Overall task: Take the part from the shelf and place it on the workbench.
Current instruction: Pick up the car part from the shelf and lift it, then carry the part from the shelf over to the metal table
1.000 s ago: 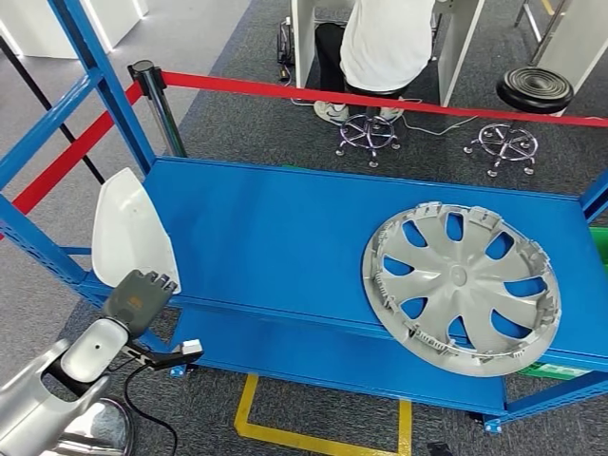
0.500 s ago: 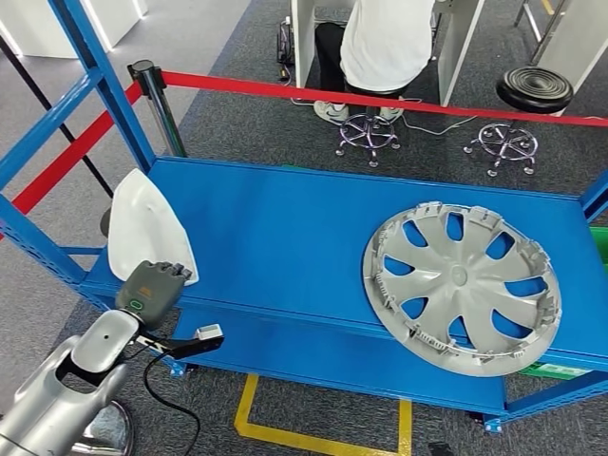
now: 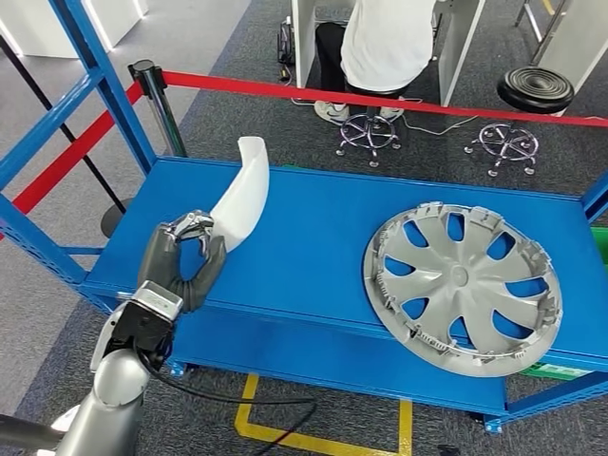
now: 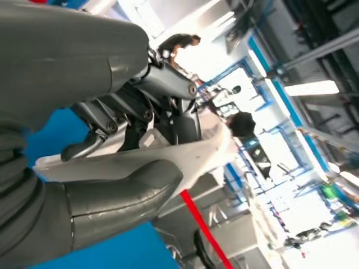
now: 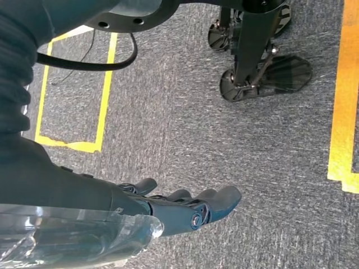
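My left hand (image 3: 180,264) grips a curved white plastic part (image 3: 242,195) by its lower end, lifted clear above the left end of the blue shelf (image 3: 315,237). In the left wrist view the thumb and fingers of the hand (image 4: 127,162) close around the white part (image 4: 207,154). My right hand (image 5: 186,210) hangs beside my body over grey carpet, its fingers stretched out with nothing in them. A grey wheel cover (image 3: 463,282) lies flat on the shelf's right side.
Blue shelf uprights (image 3: 93,66) rise at the left. A red barrier tape (image 3: 372,98) on a post (image 3: 154,90) runs behind the shelf. A person in a white top (image 3: 387,43) sits beyond it near a black stool (image 3: 534,90). Yellow floor tape (image 3: 323,437) marks the carpet below.
My left hand has turned, risen and moved right over the shelf, lifting the white part from the shelf's left edge into the air. The wheel cover has stayed put.
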{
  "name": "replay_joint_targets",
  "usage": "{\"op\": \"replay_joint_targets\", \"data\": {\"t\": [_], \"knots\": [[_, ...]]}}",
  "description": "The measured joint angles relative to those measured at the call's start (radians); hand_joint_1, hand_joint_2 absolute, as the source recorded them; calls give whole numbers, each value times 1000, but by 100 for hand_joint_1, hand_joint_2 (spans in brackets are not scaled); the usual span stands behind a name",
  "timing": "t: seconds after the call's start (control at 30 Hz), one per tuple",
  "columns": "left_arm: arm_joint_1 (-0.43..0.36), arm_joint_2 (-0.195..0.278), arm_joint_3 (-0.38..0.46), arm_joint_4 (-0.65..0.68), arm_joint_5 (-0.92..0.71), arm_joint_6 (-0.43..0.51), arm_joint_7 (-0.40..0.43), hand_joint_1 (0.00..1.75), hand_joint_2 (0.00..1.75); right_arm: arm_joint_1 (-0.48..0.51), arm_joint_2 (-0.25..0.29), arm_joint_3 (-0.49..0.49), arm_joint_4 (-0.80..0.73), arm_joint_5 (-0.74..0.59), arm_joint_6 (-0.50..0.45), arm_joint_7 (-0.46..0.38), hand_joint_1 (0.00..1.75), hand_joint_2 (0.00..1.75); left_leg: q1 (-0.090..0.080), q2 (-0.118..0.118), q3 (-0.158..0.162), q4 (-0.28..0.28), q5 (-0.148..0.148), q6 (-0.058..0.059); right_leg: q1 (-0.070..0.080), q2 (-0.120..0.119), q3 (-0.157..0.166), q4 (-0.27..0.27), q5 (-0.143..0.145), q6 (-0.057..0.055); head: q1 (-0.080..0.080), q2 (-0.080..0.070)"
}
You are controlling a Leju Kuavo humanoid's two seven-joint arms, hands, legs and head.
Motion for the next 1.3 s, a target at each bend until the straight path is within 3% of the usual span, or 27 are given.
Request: {"op": "replay_joint_targets", "data": {"t": [0.17, 0.33, 0.47, 0.57, 0.73, 0.93, 1.13, 1.2, 1.3], "knots": [[38, -44, 44, -57, 179, -25, -44, 175, 175, 0, 1, -14, 0, 8, -5, 0, 0, 175, 0, 0, 0, 0, 1, 0, 0, 0, 0, 0, 0, 0, 0, 0], [125, -74, 100, -139, 329, -43, -149, 175, 175, 2, 1, -28, 0, 5, -28, 0, 0, 175, 0, 0, 0, 0, 1, 0, 0, 1, 0, 0, 0, 0, 0, 0], [220, -93, 110, -223, 250, -15, -256, 175, 175, 4, 4, -44, 0, 2, -49, 2, 0, 175, 0, 0, 0, 0, 0, 0, 0, 0, 0, 0, -2, 2, 0, 0], [272, -103, 106, -262, 156, 21, -293, 175, 175, 5, 7, -54, 0, -1, -58, 7, 0, 175, -1, 0, 0, 0, -1, 1, 0, 0, 0, 0, -2, 3, 0, 0], [328, -107, 99, -290, 127, 44, -304, 175, 175, 10, 12, -75, 0, -12, -66, 19, 0, 175, -1, 0, 0, 0, -1, 2, -1, 0, 1, -1, -2, 3, 0, 0], [358, -106, 98, -301, 121, 50, -304, 175, 175, 16, 22, -101, 0, -23, -82, 30, 0, 175, -5, 0, 0, 3, -7, 11, -5, 0, 1, -2, -2, 8, 0, 0], [377, -106, 99, -301, 113, 61, -304, 175, 175, 19, 33, -121, -2, -28, -87, 32, 0, 175, -7, 0, 3, -3, 0, 26, -10, 0, 3, -6, 0, 22, -1, 0], [379, -106, 99, -301, 113, 63, -303, 175, 175, 20, 34, -123, -4, -29, -87, 31, 0, 175, 1, 2, 10, -14, 10, 31, -6, -2, -9, 26, -27, 29, 2, 0], [382, -105, 101, -301, 104, 66, -296, 175, 175, 21, 35, -128, -5, -29, -88, 31, 0, 175, 7, 5, 12, -15, 18, 33, -9, -6, -80, 207, -134, 40, 6, 0]]}}
